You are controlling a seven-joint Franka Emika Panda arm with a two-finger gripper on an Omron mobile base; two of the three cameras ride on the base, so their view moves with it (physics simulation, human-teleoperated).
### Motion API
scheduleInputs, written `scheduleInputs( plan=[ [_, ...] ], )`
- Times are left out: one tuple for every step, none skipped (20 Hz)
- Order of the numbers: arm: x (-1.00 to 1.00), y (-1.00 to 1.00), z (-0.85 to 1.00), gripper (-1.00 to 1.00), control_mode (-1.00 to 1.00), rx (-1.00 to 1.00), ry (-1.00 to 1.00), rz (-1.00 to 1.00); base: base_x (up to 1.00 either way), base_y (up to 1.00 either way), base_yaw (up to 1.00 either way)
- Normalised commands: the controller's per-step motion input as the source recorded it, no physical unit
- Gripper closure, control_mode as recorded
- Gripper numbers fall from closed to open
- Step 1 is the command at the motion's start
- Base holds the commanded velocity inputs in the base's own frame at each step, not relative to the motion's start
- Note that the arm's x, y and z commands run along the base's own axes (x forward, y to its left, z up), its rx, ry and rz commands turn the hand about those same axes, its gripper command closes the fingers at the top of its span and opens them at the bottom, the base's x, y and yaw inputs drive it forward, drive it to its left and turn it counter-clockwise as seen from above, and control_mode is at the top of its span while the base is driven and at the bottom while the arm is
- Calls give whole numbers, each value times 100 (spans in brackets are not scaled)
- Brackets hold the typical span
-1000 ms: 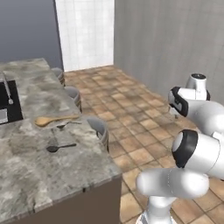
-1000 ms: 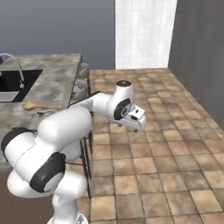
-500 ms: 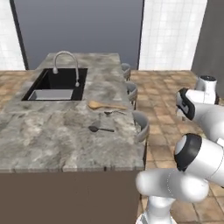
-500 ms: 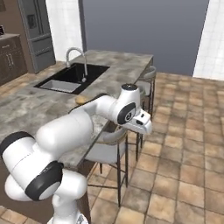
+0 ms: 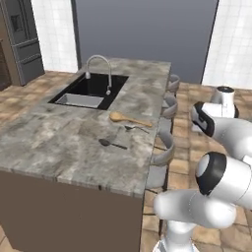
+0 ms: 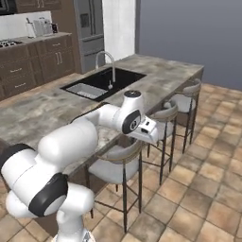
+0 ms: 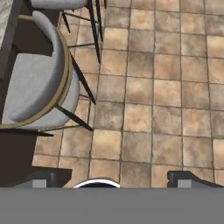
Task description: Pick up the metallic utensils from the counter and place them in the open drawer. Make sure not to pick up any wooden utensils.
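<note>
On the marbled counter [image 5: 64, 142] lie a small dark metal spoon [image 5: 110, 143] and a slim fork [image 5: 137, 128], with the tan wooden spoon [image 5: 130, 118] just behind them. My gripper [image 6: 152, 136] hangs off the counter's stool side, well to the right of the utensils, and points down. In the hand view my gripper [image 7: 118, 179] is open with nothing between its dark fingertips [image 7: 48, 178]. Below it are the tiled floor and a stool seat [image 7: 35, 83]. The open drawer is out of view.
A black sink [image 5: 88, 93] with a curved faucet [image 5: 101, 69] is set into the far part of the island. Three grey stools [image 6: 118, 160] stand along its right side. A fridge [image 5: 22, 39] and a wall counter [image 6: 28, 61] stand beyond.
The whole picture has shifted, so the base has moved. The island now shows from its near end, with the utensils ahead. The gripper stays open.
</note>
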Motion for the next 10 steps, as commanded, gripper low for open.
scheduleInputs(
  plan=[
    [0,0,0,-100,100,0,0,0,64,-100,26],
    [0,0,0,-100,100,0,0,0,76,-100,28],
    [0,0,0,-100,100,0,0,0,84,-91,31],
    [0,0,0,-100,100,0,0,0,86,-74,38],
    [0,0,0,-100,100,0,0,0,87,-59,44],
    [0,0,0,-100,100,0,0,0,87,-51,48],
    [0,0,0,-100,100,0,0,0,87,-46,50],
    [0,0,0,-100,100,0,0,0,78,-38,51],
    [0,0,0,-100,100,0,0,0,61,-4,47],
    [0,0,0,-100,100,0,0,0,49,0,48]
  ],
)
